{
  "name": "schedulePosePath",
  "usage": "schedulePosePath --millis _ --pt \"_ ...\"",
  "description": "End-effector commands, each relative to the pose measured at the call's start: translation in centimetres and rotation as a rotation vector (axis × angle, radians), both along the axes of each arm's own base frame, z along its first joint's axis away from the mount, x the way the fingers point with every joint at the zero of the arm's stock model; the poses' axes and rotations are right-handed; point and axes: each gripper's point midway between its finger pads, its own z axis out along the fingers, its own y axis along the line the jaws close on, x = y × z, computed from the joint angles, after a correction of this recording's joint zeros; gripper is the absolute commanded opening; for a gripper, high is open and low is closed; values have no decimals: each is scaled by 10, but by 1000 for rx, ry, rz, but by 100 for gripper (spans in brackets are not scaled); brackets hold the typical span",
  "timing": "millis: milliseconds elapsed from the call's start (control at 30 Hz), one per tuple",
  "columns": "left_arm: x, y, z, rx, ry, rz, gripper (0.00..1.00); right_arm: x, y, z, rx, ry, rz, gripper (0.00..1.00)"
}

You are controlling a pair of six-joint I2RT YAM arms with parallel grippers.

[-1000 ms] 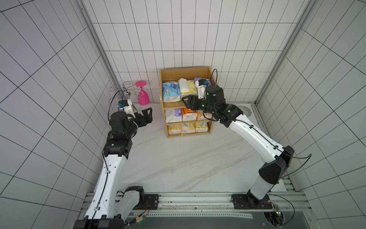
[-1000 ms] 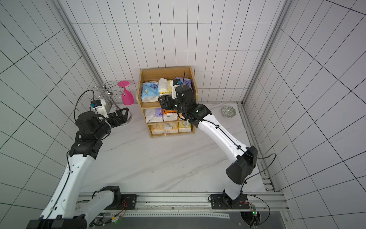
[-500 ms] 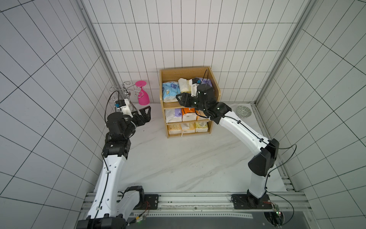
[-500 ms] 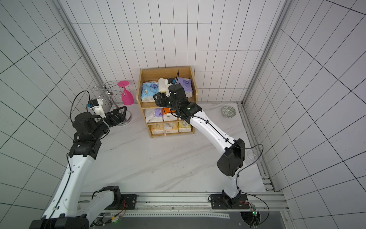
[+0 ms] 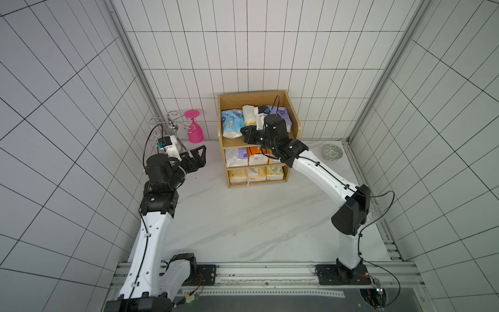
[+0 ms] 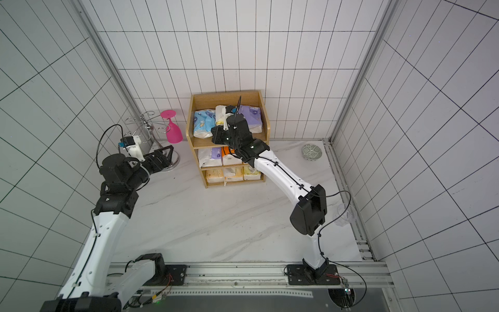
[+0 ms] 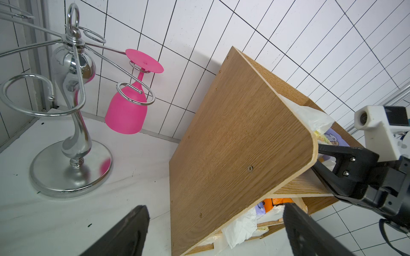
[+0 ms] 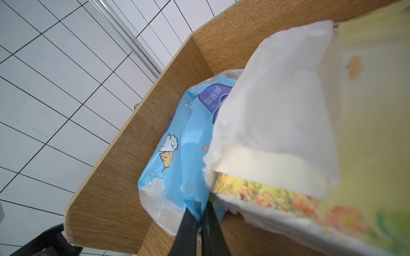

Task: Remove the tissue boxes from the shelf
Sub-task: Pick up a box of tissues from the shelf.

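The light-wood shelf point(image 5: 295, 122) point(image 6: 266, 118) stands against the back wall with tissue boxes on all three tiers. On top lie a light blue pack point(image 5: 231, 125) point(image 8: 175, 155), a yellow one with white tissue sticking out point(image 5: 249, 118) point(image 8: 355, 133) and a purple one point(image 5: 284, 116). My right gripper point(image 5: 244, 133) point(image 8: 200, 212) is at the top tier's front edge, shut on a fold of the light blue pack's wrapper. My left gripper point(image 5: 201, 152) point(image 7: 215, 207) hangs open, left of the shelf's side panel point(image 7: 233, 144), holding nothing.
A silver wire cup rack point(image 5: 172, 125) with a pink glass point(image 5: 195, 131) hung upside down stands left of the shelf. A patterned bowl point(image 5: 332, 152) lies at the back right. A clear cup point(image 6: 344, 214) sits by the right edge.
My right gripper slid left across the top tier from in front of the yellow pack to the light blue pack and shut on its wrapper. The left arm hardly moved.
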Motion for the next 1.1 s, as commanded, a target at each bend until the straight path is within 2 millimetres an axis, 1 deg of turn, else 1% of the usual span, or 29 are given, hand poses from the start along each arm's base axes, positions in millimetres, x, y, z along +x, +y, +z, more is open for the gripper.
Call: schedulePosePath --millis 0,67,200,333,433,533,667,800,900,1067 --pt "-2 0 5 3 -29 -7 98 -11 1 34 50 -70 33 0" --pt "-3 1 5 1 -30 -6 98 -17 -3 39 44 -82 47 0" --pt "-1 3 4 3 -28 2 98 -35 -10 48 27 -105 105 0" --pt "0 4 2 6 -22 8 98 -55 -21 49 -9 -116 157 0" --pt "-2 4 3 14 -21 5 98 -63 -32 44 -38 -110 153 0" --pt "-8 3 3 -13 6 9 98 -71 -41 36 -57 -102 161 0" --pt "-26 -6 8 -90 -4 -25 98 -84 -46 26 -70 -85 202 0" --pt "-49 -14 15 -143 -23 -49 98 -104 -53 21 -71 -72 259 0" --pt "-66 -21 19 -144 -44 -80 98 -121 -62 15 -72 -61 292 0" --pt "-85 -29 9 -116 11 -68 98 -156 -75 0 -99 -50 386 0"
